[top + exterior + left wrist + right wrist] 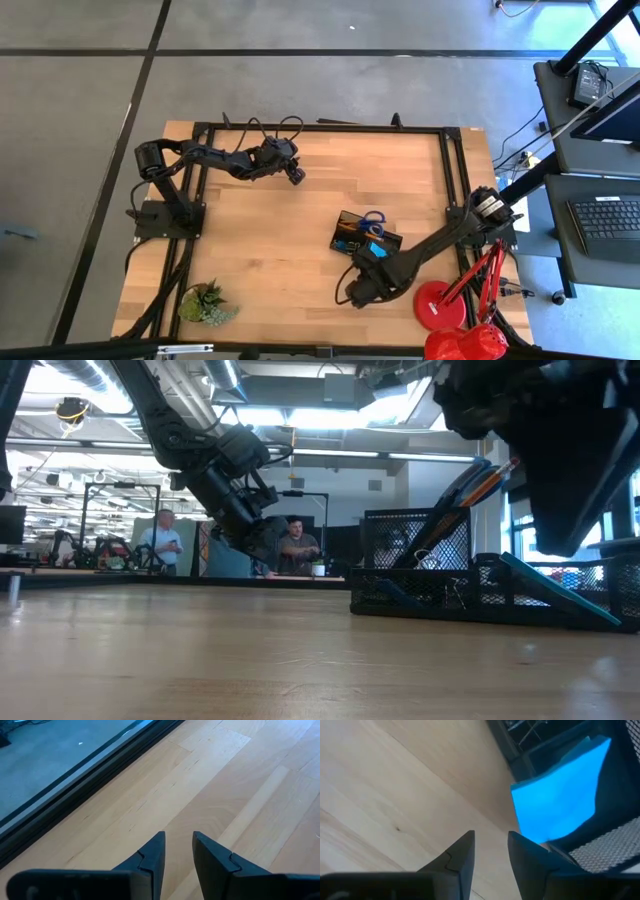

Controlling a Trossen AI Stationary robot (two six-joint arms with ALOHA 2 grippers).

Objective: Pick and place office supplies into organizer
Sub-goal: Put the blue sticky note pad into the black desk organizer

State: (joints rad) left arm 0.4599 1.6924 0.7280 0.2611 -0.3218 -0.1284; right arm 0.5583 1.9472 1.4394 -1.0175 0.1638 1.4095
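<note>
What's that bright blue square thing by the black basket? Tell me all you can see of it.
It is the blue note pad, a flat square block of plain bright blue, paper by the look of it. It lies tilted, propped on the black mesh organizer: in the low view it shows as a thin blue slab slanting down over the front wall at the tray's right end. Nothing grips it; the right gripper hangs just beside it, fingers apart and empty.

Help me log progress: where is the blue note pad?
In the high view the note pad leans on the organizer, at its near edge on the table's right side, just ahead of the right gripper.
</note>
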